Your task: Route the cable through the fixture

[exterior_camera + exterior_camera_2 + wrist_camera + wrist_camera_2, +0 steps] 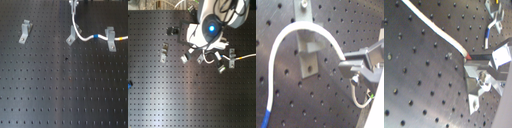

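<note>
The arm (210, 25) is glossy white with rounded casings, a glowing blue light at its middle, black joints. The hand (356, 67) has grey metal fingers.

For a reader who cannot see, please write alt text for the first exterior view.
A thin white cable with a blue band hangs from the gripper, curving past the middle silver-grey metal clip fixture to the right one; a third stands apart on the black perforated table.

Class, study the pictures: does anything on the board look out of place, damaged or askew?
Nothing stands out. The gripper holds the cable, which runs through the right-hand fixture in the first exterior view; none of the three brackets looks damaged.
</note>
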Motion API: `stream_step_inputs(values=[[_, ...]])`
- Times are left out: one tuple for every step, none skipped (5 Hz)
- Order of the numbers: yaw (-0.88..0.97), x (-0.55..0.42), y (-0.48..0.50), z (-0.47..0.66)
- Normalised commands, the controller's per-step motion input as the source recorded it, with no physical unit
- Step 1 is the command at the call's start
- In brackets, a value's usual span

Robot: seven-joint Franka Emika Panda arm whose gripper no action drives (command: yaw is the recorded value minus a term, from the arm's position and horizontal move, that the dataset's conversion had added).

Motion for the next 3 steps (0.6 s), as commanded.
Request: stream_step_inputs(values=[[-0.13,-0.199,0.008,0.01],[0.00,-0.098,0.307,0.00],[0.03,-0.032,0.207,0.00]])
